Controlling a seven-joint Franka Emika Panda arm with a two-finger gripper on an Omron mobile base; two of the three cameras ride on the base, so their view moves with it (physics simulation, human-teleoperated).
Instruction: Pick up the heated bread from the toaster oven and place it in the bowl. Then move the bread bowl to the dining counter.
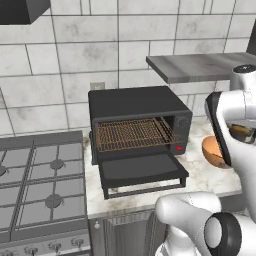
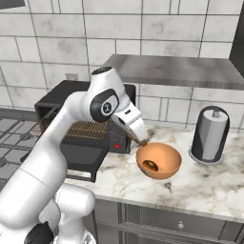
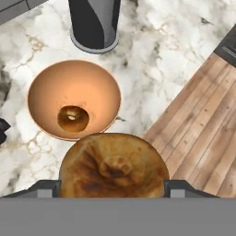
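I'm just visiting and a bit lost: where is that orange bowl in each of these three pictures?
Left base view: the bowl sits at the right edge, half hidden behind the arm.
Right base view: centre, on the marble counter, right of the toaster oven.
Hand view: upper left, above the bread.
Shared landmark: the toaster oven in both base views; the grey cylinder in the right base and hand views.
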